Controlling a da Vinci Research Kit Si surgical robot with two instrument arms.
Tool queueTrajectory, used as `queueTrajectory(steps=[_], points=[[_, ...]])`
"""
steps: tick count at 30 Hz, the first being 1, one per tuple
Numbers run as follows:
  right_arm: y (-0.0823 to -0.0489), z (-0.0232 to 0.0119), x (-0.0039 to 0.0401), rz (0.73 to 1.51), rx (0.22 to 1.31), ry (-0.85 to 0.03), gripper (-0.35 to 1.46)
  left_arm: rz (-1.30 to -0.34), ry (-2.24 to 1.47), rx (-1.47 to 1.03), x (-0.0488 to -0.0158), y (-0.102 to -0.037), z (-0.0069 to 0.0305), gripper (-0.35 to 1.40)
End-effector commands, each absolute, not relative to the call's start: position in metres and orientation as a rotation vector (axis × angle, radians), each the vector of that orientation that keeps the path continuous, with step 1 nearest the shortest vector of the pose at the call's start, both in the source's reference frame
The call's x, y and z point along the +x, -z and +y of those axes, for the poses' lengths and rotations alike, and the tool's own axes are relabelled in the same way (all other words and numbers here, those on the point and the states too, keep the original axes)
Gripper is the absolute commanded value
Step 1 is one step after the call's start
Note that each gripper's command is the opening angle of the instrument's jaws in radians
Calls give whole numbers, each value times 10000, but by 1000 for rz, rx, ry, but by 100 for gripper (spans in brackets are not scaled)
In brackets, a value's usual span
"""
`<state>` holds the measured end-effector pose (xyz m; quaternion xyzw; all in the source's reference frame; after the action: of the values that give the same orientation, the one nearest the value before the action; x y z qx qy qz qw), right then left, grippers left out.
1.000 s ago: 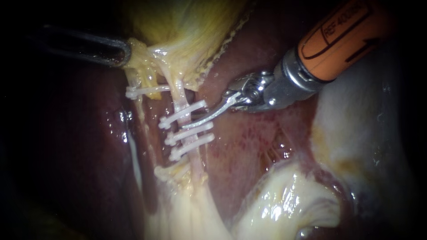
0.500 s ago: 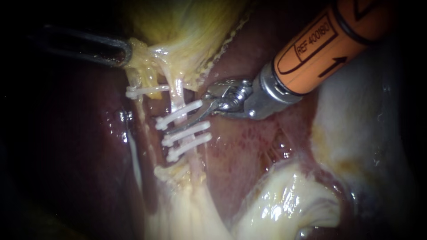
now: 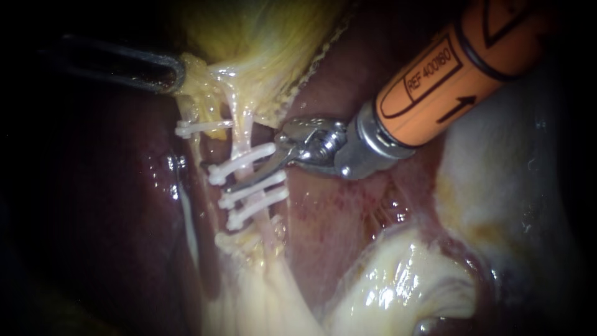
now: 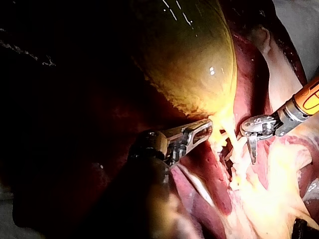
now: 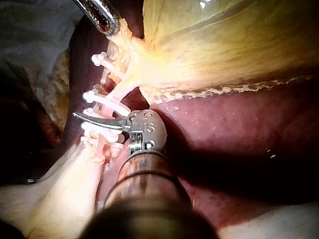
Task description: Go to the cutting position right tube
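Observation:
The right tube [image 3: 244,132] runs down from the yellow gallbladder [image 3: 261,43] and carries three white clips [image 3: 252,188]. My right instrument [image 3: 234,186], on an orange shaft, has its thin curved jaws around this tube, one in front and one behind, in the gap between the top clip and the middle one. The jaws are open. In the right wrist view the tip [image 5: 76,115] reaches past the tube. My left instrument [image 3: 171,73] is shut on the gallbladder's neck tissue and holds it up to the left. The left tube [image 3: 198,155] bears one clip [image 3: 199,128].
Dark red liver [image 3: 348,205] lies behind and to both sides of the tubes. Pale fatty tissue [image 3: 398,286] fills the lower middle and right. In the left wrist view my right instrument [image 4: 252,158] points down just beyond my left instrument [image 4: 202,130].
My right instrument has moved left and down, reaching further across the right tube between the clips. The clipped tube is nudged slightly left. The left instrument has not moved.

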<state>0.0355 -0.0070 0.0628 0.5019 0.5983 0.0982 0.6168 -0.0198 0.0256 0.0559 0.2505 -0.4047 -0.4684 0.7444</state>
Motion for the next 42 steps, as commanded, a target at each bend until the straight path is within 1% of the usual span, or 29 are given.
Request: queueTrajectory(steps=[1, 2, 4, 5, 9, 11, 18, 28, 37, 42], points=[[-629, -74, 355, 1398, 1108, -220, 120, -886, 1026, 549, -198, -559, 256, -35], [-629, -78, 356, 1413, 1065, -228, 127, -886, 1026, 549, -198, -559, 256, -35], [-628, -82, 358, 1436, 996, -236, 130, -886, 1026, 549, -198, -559, 256, -35], [-626, -84, 359, 1444, 966, -240, 135, -886, 1026, 549, -198, -559, 256, -35], [-620, -87, 365, 1465, 908, -243, 143, -886, 1026, 549, -198, -559, 256, -35], [-617, -88, 367, 1467, 890, -243, 143, -886, 1026, 549, -198, -559, 256, -35], [-606, -85, 372, 1465, 881, -248, 143, -886, 1026, 548, -198, -559, 256, -35], [-580, -76, 374, 1468, 890, -260, 143, -886, 1026, 548, -198, -559, 256, -35], [-578, -77, 374, 1458, 908, -279, 142, -886, 1026, 548, -198, -560, 256, -35], [-579, -77, 373, 1450, 906, -275, 142, -886, 1026, 548, -198, -560, 256, -35]])
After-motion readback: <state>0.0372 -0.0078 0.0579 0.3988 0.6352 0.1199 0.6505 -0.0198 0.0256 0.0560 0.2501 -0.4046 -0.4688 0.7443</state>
